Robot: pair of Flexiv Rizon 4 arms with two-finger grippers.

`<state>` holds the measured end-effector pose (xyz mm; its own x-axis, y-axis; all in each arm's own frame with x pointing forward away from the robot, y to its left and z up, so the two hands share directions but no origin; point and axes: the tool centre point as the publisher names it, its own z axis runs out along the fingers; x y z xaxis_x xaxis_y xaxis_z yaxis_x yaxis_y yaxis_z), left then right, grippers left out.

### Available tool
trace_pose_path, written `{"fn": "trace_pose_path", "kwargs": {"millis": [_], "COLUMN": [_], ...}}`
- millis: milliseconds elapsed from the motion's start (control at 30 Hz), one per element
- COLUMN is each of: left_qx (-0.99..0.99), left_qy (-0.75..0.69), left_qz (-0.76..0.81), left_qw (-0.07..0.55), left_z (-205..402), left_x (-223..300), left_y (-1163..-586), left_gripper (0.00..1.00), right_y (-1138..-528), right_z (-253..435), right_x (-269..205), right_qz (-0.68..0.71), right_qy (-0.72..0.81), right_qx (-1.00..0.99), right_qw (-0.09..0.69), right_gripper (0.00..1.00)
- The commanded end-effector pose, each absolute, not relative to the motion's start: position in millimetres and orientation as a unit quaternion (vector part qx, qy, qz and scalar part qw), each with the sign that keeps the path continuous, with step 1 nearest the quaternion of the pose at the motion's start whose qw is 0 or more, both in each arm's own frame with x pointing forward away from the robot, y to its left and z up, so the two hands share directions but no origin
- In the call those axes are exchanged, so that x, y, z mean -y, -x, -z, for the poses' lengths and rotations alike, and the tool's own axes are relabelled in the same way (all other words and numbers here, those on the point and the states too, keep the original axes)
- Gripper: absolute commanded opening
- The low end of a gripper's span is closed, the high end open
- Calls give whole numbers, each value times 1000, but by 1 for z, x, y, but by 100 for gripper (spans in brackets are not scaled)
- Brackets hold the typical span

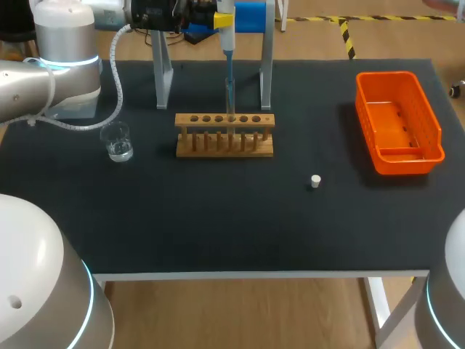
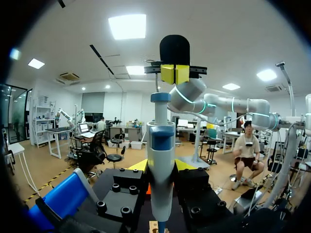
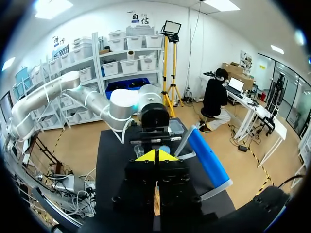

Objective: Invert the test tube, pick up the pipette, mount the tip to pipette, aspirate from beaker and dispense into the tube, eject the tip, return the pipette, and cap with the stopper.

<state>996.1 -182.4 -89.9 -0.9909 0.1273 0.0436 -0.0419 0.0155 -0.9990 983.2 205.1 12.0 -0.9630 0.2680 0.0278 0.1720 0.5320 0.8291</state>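
Note:
My left gripper (image 1: 222, 20) is shut on the pipette (image 1: 227, 51), which hangs upright at the back of the table. The pipette's thin tip (image 1: 229, 91) points down into a clear tube in the wooden rack (image 1: 225, 137). In the left wrist view my own fingers (image 2: 160, 167) clasp the white and blue pipette body (image 2: 160, 189). My right gripper (image 2: 175, 74) hovers shut just above the plunger (image 2: 160, 97). Its yellow tips (image 3: 155, 155) are pressed together with nothing between them. A glass beaker (image 1: 117, 142) with a little liquid stands left of the rack. The white stopper (image 1: 314, 181) lies right of centre.
An orange bin (image 1: 397, 122) sits at the right side of the table. A metal stand with two legs (image 1: 161, 80) straddles the space behind the rack. The black table top (image 1: 218, 218) reaches to the front edge.

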Motion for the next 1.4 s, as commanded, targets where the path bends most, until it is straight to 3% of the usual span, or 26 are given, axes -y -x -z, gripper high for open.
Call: {"fn": "trace_pose_path", "kwargs": {"millis": [33,1400], "left_qx": [710,710], "left_qy": [31,31], "left_qz": [-701,-701], "left_qw": [61,61], "left_z": [90,90], "left_x": [183,183], "left_y": [-996,-996], "left_gripper": [0,0], "right_y": [-993,-1003], "right_z": [-11,8], "right_x": [-214,-235], "right_qz": [-470,-458], "right_qy": [-122,-122], "right_qx": [-873,-880], "right_qw": [44,29], "right_gripper": [0,0]}}
